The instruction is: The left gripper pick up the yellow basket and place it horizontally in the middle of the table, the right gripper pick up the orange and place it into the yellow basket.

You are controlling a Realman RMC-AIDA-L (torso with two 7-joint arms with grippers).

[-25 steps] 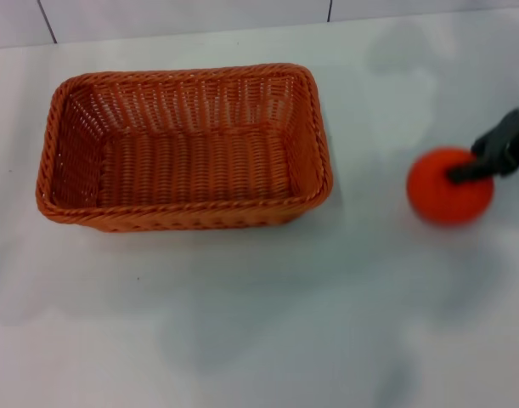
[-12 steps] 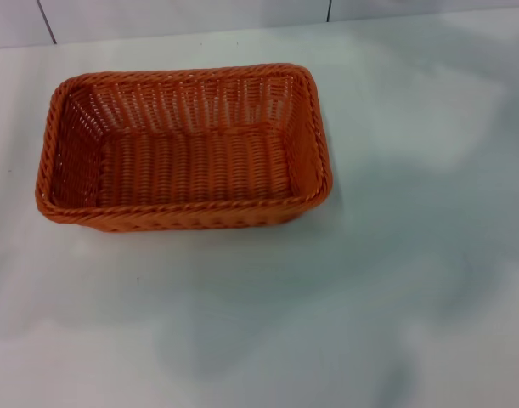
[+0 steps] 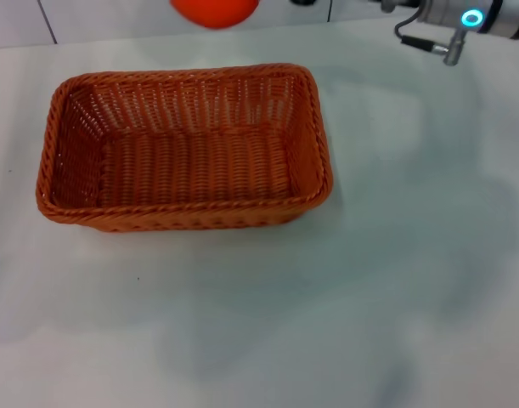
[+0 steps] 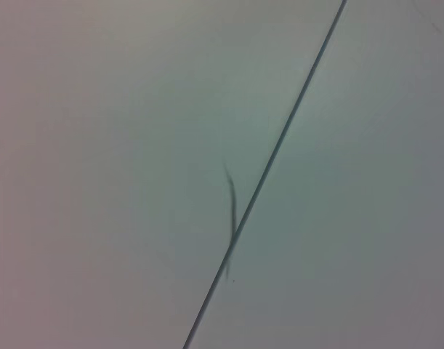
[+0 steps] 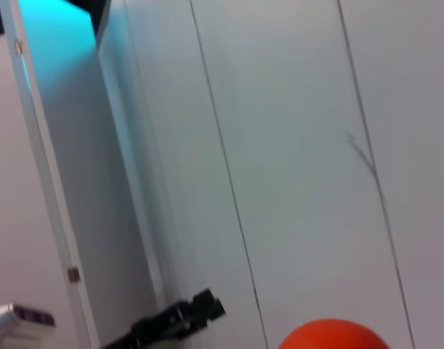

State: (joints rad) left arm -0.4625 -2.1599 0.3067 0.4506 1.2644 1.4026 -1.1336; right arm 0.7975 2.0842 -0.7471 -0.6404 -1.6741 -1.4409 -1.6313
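Note:
The basket [image 3: 184, 149], orange-brown woven wicker, stands lengthwise across the white table [image 3: 395, 280], left of centre, and is empty. The orange [image 3: 215, 10] hangs in the air at the top edge of the head view, above the basket's far side, cut off by the picture edge. It also shows in the right wrist view [image 5: 335, 335], close under the camera. My right arm [image 3: 463, 17] reaches in from the upper right toward it. My right gripper holds the orange, its fingers hidden past the top edge. My left gripper is out of view.
The left wrist view shows only a white panel with a dark seam [image 4: 265, 174]. A black bar-shaped part [image 5: 179, 320] shows against the wall panels in the right wrist view; I cannot tell whose it is. White tabletop lies right of and in front of the basket.
The orange has left the table at the right, gone out of view, and now hangs high over the basket's far side. The right arm has swung up and to the left. The basket has not moved.

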